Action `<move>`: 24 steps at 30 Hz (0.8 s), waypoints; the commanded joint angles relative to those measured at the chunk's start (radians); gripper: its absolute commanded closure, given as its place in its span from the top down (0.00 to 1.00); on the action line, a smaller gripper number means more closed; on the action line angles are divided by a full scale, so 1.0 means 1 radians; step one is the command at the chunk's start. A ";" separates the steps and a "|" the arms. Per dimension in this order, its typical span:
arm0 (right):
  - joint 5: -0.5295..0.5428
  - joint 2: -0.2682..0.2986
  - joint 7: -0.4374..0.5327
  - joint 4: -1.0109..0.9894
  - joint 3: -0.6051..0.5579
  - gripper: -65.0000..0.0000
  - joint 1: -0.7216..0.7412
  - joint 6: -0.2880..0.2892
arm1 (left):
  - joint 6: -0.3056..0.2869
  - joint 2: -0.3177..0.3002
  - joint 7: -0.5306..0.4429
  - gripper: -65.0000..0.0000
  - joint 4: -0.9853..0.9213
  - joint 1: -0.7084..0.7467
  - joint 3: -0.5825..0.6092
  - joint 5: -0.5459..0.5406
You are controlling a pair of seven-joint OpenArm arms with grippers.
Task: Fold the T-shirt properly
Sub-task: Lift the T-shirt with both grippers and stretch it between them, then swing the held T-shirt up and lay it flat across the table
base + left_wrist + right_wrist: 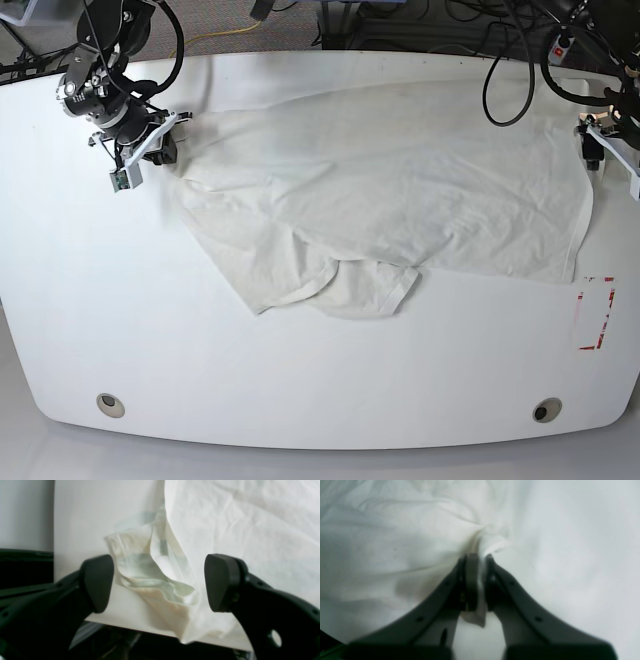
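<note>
The off-white cotton T-shirt (400, 190) lies spread on my white table (300, 380), long axis left to right, its sleeve and neck end toward the lower left. At its left corner my right gripper (477, 580) pinches bunched fabric. At its right edge my left gripper (158, 582) gapes wide, straddling a rumpled corner without holding it.

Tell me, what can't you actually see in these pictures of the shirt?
- T-shirt print: none shows in any view; possibly face down.
- Base view: left end effector too small to judge; right end effector hidden by its wrist.
- Right wrist view: blurred; pinched cloth unidentifiable.
</note>
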 commanded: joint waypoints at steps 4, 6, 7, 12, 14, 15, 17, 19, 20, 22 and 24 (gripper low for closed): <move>0.013 0.011 0.018 0.021 0.007 0.00 -0.009 0.001 | 0.002 -0.060 -0.007 0.81 -0.008 -0.101 -0.035 -0.025; 0.013 0.010 0.018 0.021 0.007 0.00 -0.012 0.001 | 0.002 -0.060 -0.008 0.81 -0.038 -0.156 -0.019 0.024; 0.013 0.008 0.018 0.021 0.005 0.00 -0.012 0.001 | 0.002 -0.060 -0.008 0.81 -0.054 -0.177 -0.009 0.044; 0.013 -0.019 0.018 0.021 0.005 0.00 -0.008 0.001 | 0.002 -0.061 -0.019 0.81 -0.214 -0.308 0.073 0.160; 0.013 -0.022 0.018 0.019 0.003 0.00 -0.006 0.001 | 0.002 -0.061 -0.070 0.81 -0.291 -0.354 0.091 0.199; 0.013 -0.022 0.020 0.019 0.002 0.00 -0.006 0.001 | 0.002 -0.061 -0.094 0.81 -0.318 -0.368 0.100 0.211; 0.013 -0.024 0.020 0.019 0.000 0.00 -0.005 0.001 | 0.002 -0.061 -0.174 0.81 -0.420 -0.398 0.139 0.239; 0.013 -0.024 0.020 0.019 0.000 0.00 -0.005 0.001 | 0.002 -0.061 -0.246 0.81 -0.529 -0.426 0.177 0.269; 0.013 -0.024 0.020 0.019 0.000 0.00 -0.005 0.001 | 0.002 -0.061 -0.278 0.81 -0.578 -0.441 0.191 0.289; 0.013 -0.024 0.020 0.019 0.000 0.00 -0.003 0.001 | 0.030 -0.061 -0.332 0.82 -0.657 -0.464 0.211 0.325; 0.013 -0.024 0.020 0.019 0.000 0.00 0.004 0.001 | 0.055 -0.063 -0.400 0.82 -0.730 -0.480 0.226 0.349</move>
